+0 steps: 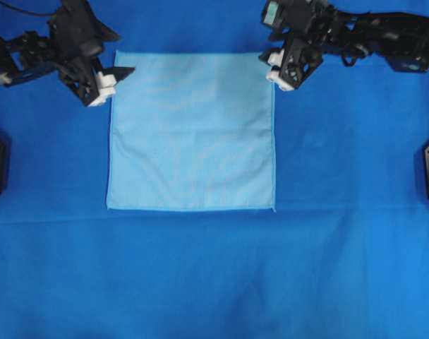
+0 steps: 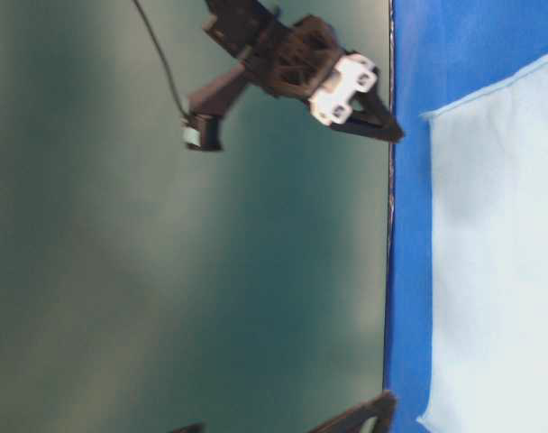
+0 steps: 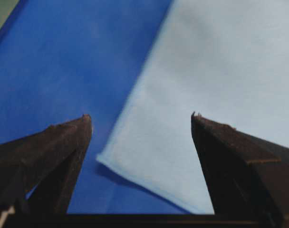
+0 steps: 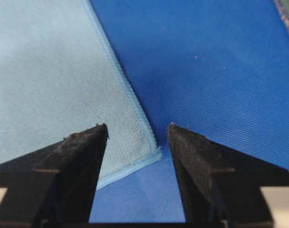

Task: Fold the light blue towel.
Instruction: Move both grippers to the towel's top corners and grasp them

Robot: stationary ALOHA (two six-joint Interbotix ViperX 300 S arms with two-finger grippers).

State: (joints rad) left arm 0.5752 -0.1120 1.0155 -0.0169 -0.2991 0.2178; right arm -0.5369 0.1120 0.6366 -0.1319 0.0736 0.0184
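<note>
The towel (image 1: 192,131) lies flat and unfolded toward the back middle of the counter (image 1: 214,282). The left gripper (image 3: 140,118) and right gripper (image 4: 137,128) each hang over a far corner, jaws apart, nothing held. Best bet: drop both straight down, pinch just the hem at once, lift evenly so it doesn't skew.
</note>
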